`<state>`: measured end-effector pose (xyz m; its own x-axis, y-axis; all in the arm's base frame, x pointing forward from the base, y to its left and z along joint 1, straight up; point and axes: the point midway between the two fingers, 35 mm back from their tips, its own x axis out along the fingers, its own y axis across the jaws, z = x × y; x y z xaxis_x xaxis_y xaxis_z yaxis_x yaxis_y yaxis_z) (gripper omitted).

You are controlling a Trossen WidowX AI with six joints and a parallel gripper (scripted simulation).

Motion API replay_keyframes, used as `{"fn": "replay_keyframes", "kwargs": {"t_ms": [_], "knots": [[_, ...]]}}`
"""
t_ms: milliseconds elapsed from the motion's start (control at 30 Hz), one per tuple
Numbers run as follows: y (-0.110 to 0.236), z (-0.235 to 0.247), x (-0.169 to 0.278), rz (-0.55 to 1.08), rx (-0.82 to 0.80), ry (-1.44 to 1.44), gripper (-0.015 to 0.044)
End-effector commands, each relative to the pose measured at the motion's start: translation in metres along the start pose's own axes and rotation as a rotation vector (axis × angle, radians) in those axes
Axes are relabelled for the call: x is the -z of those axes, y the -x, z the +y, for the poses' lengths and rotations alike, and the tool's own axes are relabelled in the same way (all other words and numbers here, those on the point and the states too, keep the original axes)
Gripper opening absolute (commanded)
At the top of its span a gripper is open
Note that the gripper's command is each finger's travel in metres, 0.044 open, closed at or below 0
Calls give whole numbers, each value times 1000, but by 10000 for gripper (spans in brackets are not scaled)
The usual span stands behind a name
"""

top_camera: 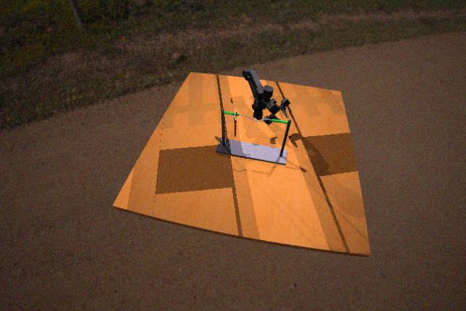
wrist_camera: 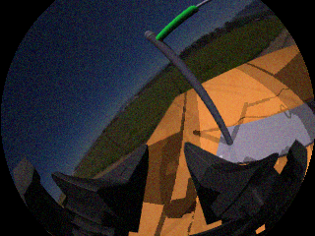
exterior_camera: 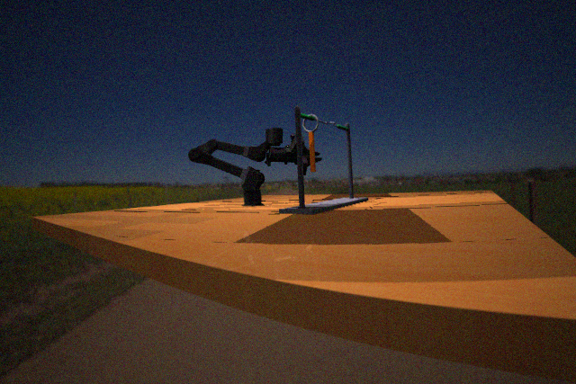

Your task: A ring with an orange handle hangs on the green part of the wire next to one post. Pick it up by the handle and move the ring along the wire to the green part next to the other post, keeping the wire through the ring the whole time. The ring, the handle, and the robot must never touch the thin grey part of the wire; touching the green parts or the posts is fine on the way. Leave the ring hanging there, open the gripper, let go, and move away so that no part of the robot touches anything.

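Between wrist-view fingers only board, gripper (top_camera: 285,105) half-closed empty, ring (exterior_camera: 310,122) exterior and top only

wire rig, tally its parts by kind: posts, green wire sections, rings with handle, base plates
posts: 2
green wire sections: 2
ring with orange handle: 1
base plate: 1
total: 6
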<state>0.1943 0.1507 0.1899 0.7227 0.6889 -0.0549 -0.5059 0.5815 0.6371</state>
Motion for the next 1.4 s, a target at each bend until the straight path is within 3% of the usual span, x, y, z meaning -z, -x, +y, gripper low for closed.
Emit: {"fn": "replay_keyframes", "kwargs": {"t_ms": [0, 600, 1367], "knots": [[1, -22, -7, -19, 59, 63, 160], [35, -114, -39, -92, 345, 296, 160], [128, -192, -55, -136, 683, 503, 160]]}}
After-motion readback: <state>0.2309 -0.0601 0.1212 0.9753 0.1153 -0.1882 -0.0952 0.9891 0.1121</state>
